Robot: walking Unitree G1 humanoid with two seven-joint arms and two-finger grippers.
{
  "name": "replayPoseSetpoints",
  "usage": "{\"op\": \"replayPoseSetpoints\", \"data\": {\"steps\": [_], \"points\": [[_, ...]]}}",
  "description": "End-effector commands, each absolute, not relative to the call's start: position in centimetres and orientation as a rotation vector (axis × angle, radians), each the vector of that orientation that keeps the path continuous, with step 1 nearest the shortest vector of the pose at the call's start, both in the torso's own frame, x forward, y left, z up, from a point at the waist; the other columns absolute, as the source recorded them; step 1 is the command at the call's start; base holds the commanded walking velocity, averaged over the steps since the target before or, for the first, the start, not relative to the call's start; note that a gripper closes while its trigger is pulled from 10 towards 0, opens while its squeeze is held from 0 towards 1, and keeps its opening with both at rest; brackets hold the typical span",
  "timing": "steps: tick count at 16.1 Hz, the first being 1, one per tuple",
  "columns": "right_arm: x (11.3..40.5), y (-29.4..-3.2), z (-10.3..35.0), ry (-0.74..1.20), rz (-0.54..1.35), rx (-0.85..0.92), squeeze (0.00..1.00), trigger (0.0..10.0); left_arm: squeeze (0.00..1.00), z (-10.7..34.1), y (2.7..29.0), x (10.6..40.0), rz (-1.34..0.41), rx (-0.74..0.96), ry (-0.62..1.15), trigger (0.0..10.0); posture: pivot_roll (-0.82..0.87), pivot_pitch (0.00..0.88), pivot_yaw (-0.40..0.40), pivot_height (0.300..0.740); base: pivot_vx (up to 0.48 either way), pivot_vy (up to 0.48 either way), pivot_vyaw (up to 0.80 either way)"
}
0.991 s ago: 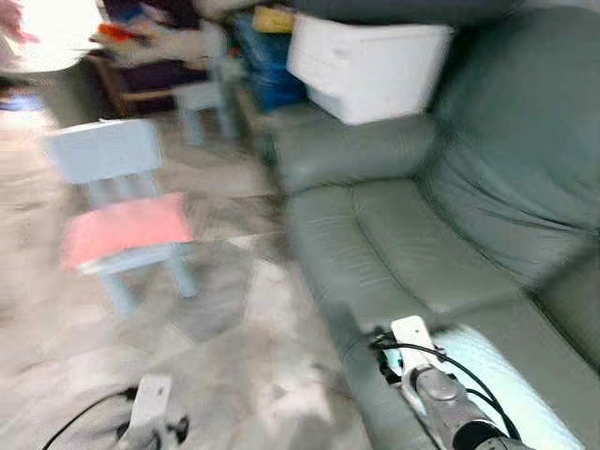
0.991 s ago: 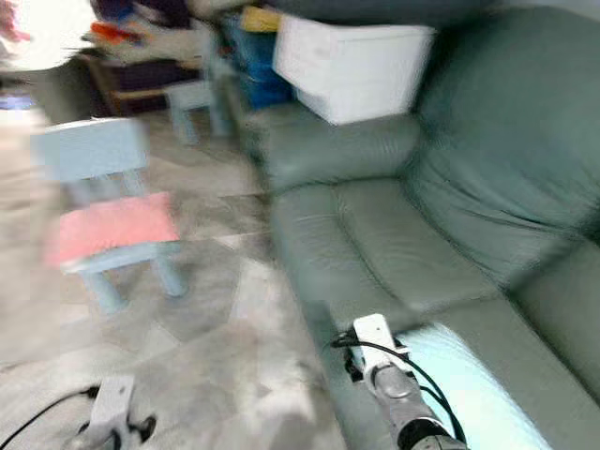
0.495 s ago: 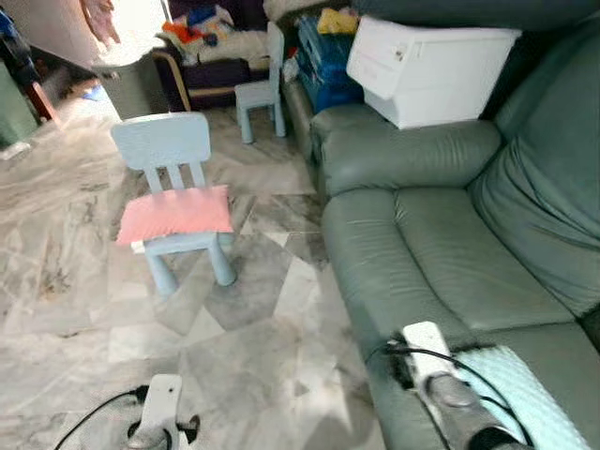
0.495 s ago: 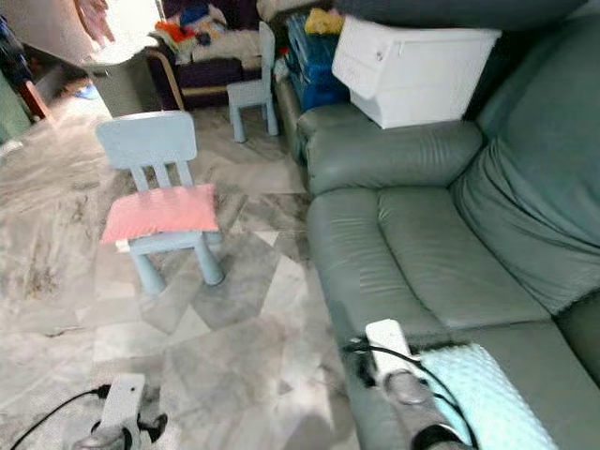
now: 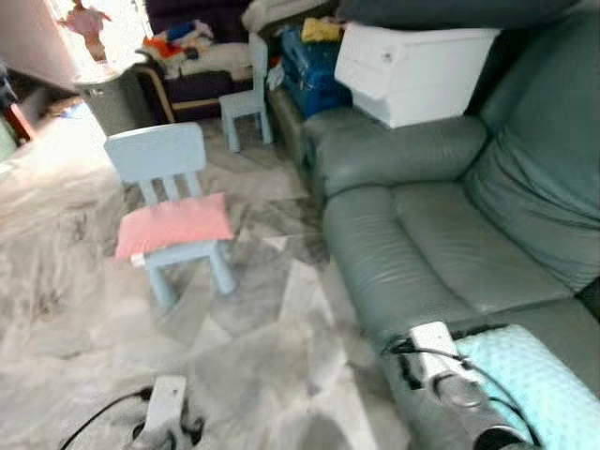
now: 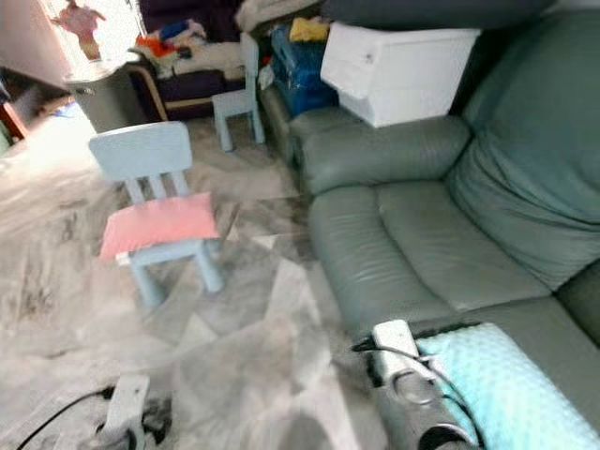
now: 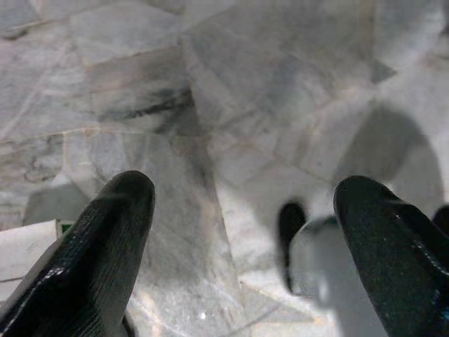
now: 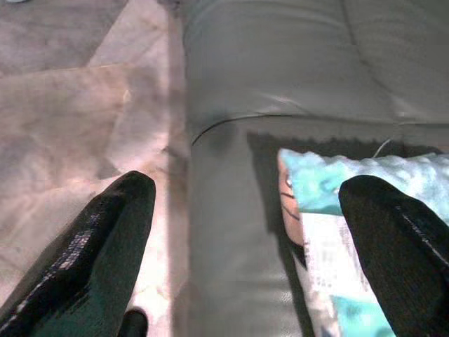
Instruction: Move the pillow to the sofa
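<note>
The pale blue pillow [image 8: 365,189] apparently already lay on the sofa [image 5: 431,244], just beside the right gripper [image 8: 245,232], whose fingers were spread apart and empty. The left gripper [image 7: 245,246], also spread, hung over the floor [image 7: 231,105]. Backing away slowly would avoid dragging the pillow off.

Seen from head height, forward and down: sofa [image 5: 422,253] at two o'clock, blue chair [image 6: 155,211] at ten, shared by both eyes. Left wrist high above marble floor [image 7: 231,105]; right wrist close over sofa's front edge.
</note>
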State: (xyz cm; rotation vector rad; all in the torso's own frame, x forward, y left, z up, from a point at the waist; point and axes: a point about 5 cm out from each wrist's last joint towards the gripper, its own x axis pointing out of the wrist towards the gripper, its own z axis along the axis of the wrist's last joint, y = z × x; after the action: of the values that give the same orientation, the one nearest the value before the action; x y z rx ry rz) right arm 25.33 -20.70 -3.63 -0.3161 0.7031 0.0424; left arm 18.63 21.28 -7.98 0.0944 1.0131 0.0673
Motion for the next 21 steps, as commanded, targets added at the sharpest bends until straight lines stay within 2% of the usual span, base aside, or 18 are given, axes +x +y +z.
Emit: {"op": "replayPoseSetpoints", "data": {"steps": [1, 16, 17, 21], "points": [[25.9, -19.0, -3.5, 0.686, 0.083, -0.296, 0.0, 10.0, 0.0, -7.7, 22.5, 18.7, 0.097, 0.12, 1.008, 10.0, -0.06, 0.0, 0.06, 0.74, 0.0, 0.48, 0.0], [26.3, -18.9, -3.2, 0.688, 0.084, -0.276, 0.0, 10.0, 0.0, -7.4, 22.6, 19.3, 0.096, 0.139, 0.991, 10.0, -0.06, 0.0, 0.065, 0.74, 0.0, 0.479, 0.0], [26.6, -19.0, -3.0, 0.678, 0.083, -0.285, 0.0, 10.0, 0.0, -7.2, 22.6, 19.5, 0.095, 0.133, 0.976, 10.0, -0.05, 0.0, 0.062, 0.74, 0.0, 0.0, 0.0], [29.0, -18.6, -1.1, 0.618, 0.092, -0.312, 0.0, 10.0, 0.0, -5.3, 21.9, 23.1, 0.098, 0.067, 0.873, 10.0, -0.03, 0.0, 0.055, 0.74, 0.0, 0.0, 0.0]]}}
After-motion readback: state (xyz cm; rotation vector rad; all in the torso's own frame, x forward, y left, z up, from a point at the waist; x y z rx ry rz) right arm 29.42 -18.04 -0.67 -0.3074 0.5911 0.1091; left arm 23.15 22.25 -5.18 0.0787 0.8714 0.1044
